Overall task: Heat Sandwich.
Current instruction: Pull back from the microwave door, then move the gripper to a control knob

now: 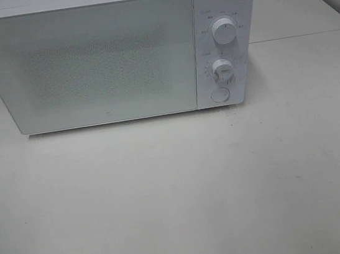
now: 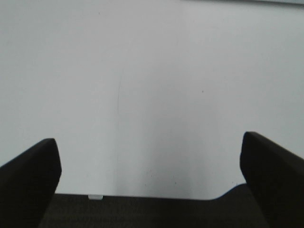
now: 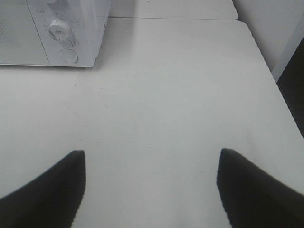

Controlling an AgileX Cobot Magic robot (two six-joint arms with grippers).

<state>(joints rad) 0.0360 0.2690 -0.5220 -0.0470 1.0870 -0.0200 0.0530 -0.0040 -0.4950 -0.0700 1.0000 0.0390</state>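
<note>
White desk [image 1: 179,194] fills almost every view, bare and faintly scuffed, with a pale wall at the far edge.

Going from the left: the left gripper [image 2: 148,139] hangs over plain desk, its dark jaws spread wide with nothing between them. Ahead of it is only white surface; a thin bluish strip at the far edge is too slight to name.

Next comes the microwave [image 1: 110,53], at the back of the desk, its frosted door [image 1: 86,63] closed. Two knobs and a round button [image 1: 219,94] sit on its control panel [image 1: 225,44].

The right gripper [image 3: 151,153] is likewise open and empty. The panel end of the microwave lies well ahead of it, off toward the left arm's side, so by my reading this arm is better placed for the button.

No sandwich shows in any view. Which way it lies from either gripper, how its long axis runs and which arm is nearer cannot be told. The clouded door hides whatever is inside, and neither arm appears in the high view.
</note>
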